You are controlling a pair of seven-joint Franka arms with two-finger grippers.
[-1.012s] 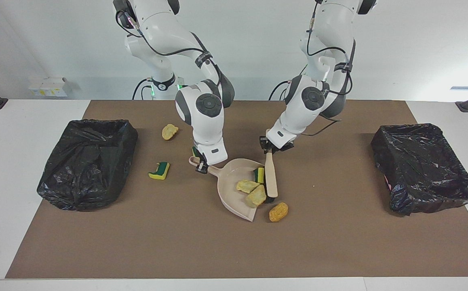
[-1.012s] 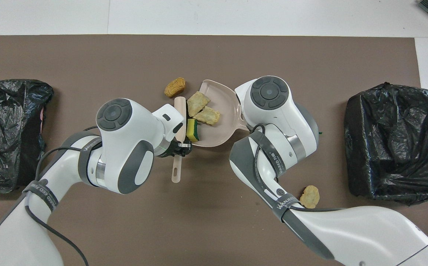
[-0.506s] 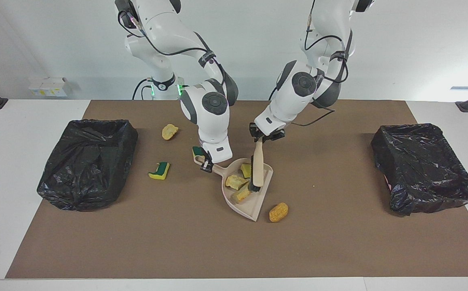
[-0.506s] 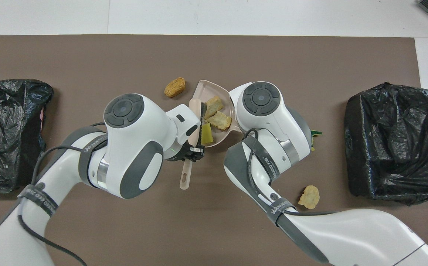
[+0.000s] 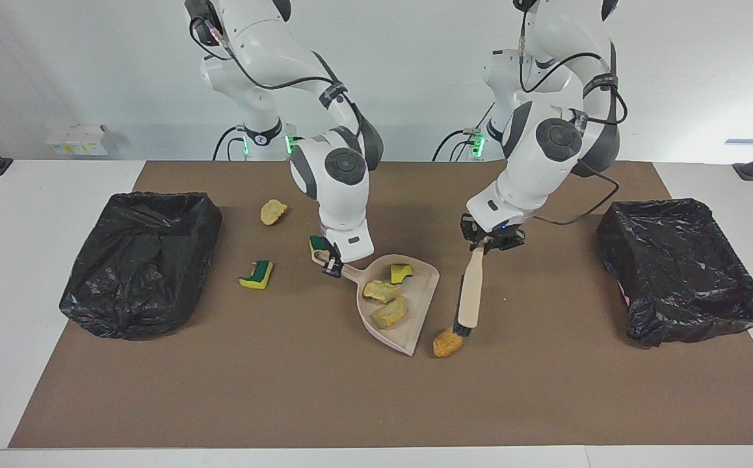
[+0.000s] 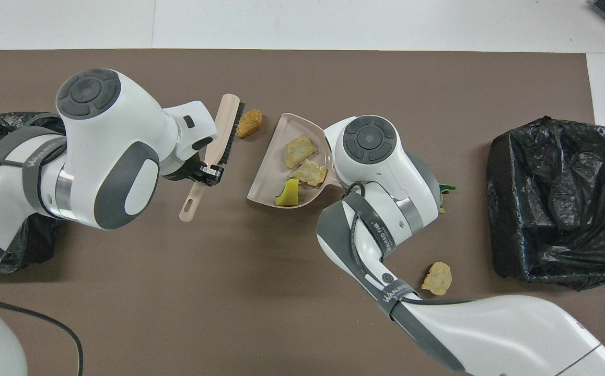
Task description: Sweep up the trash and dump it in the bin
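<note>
Facing view: left claw (image 5: 488, 242) clamps the brush (image 5: 469, 300), bristles raised near an orange chunk (image 5: 447, 342) beside the dustpan (image 5: 415, 325). Right claw (image 5: 330, 262) grips the dustpan handle; 3 chunks (image 5: 383, 290) lie inside it, others on the counter (image 5: 285, 390).

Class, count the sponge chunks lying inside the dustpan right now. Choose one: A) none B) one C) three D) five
C: the dustpan holds three chunks, one green-and-yellow chunk and two tan chunks; the orange chunk lies on the mat beside it.
</note>
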